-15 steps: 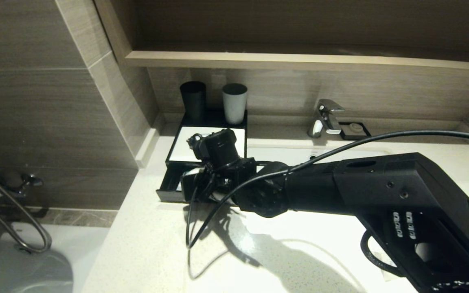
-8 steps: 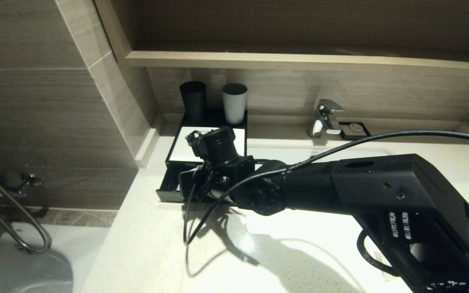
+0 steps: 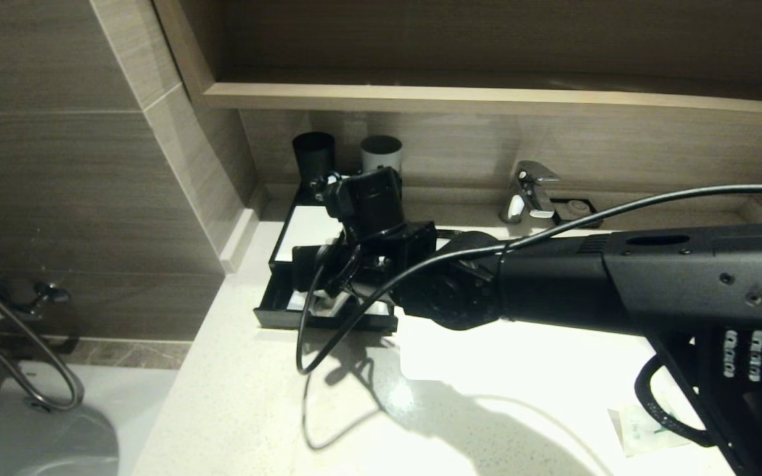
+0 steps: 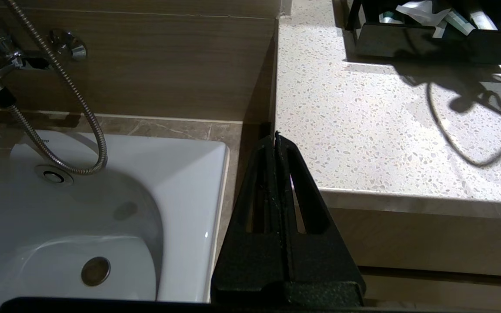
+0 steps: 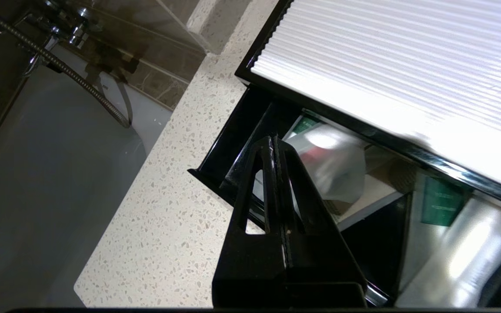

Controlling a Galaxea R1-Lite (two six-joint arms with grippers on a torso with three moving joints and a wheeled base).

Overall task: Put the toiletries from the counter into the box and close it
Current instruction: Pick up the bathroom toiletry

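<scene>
The black box (image 3: 301, 228) with its white panel (image 5: 385, 65) stands on the speckled counter (image 3: 242, 396), its drawer (image 3: 285, 311) pulled out. Inside the drawer lie toiletries: a packet with a pink stick (image 5: 335, 167), one with a green mark (image 5: 439, 202) and a clear one (image 5: 472, 248). My right gripper (image 5: 273, 141) hangs shut and empty just above the drawer's front left part. A squarish packet with a green mark (image 3: 639, 428) lies on the counter near my right arm's base. My left gripper (image 4: 275, 137) is shut, parked well above the counter's left edge.
A black cup (image 3: 313, 151) and a grey cup (image 3: 381, 149) stand on the box's back part. A tap (image 3: 530, 192) and a small black soap dish (image 3: 576, 208) sit further right. A bathtub (image 4: 81, 208) with a shower hose (image 4: 72, 100) lies left of the counter.
My right arm has risen but still hangs over the open drawer. The squarish packet at the lower right has come into view.
</scene>
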